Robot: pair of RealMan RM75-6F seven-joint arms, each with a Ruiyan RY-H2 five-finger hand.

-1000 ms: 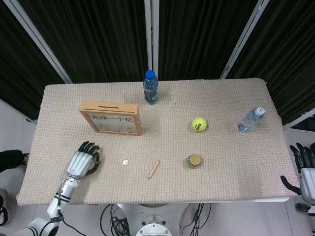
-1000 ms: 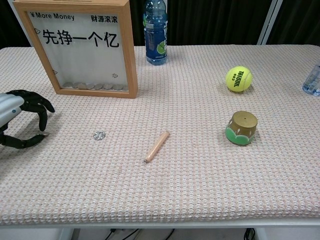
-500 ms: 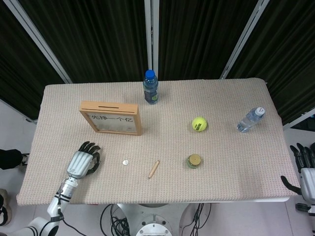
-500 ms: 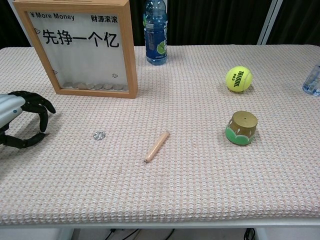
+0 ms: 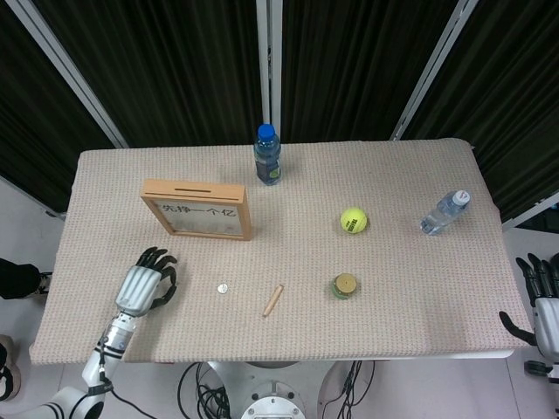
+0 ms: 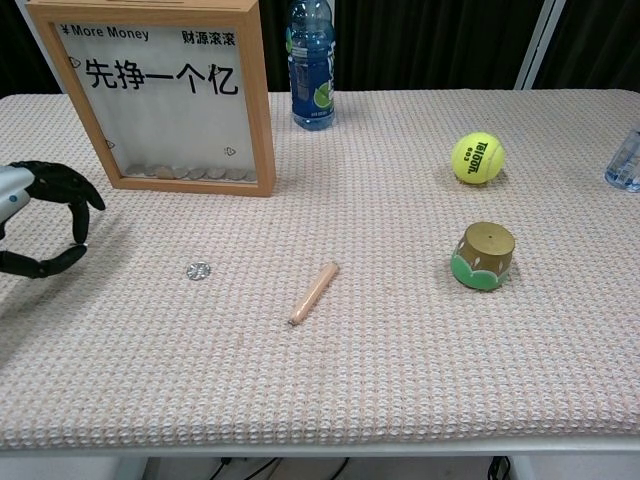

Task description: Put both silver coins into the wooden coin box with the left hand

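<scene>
One silver coin (image 5: 223, 288) (image 6: 198, 269) lies flat on the cloth in front of the wooden coin box (image 5: 199, 209) (image 6: 155, 95). The box stands upright with its slot on top, and several coins show at the bottom of its window. I see no second loose coin. My left hand (image 5: 144, 284) (image 6: 40, 225) hovers left of the coin, fingers arched over the thumb with the index fingertip and thumb pinched together, holding a second coin. My right hand (image 5: 546, 305) hangs off the table's right edge with its fingers spread and nothing in them.
A wooden stick (image 5: 273, 300) (image 6: 314, 293) lies right of the coin. A small gold-lidded green pot (image 6: 483, 256), a tennis ball (image 6: 477, 158), a blue bottle (image 6: 311, 65) and a clear bottle (image 5: 444, 211) stand farther right and back on the cloth-covered table (image 5: 410, 340).
My left hand has risen slightly and drawn a little to the left, away from the coin. Coin, box and right hand have not moved.
</scene>
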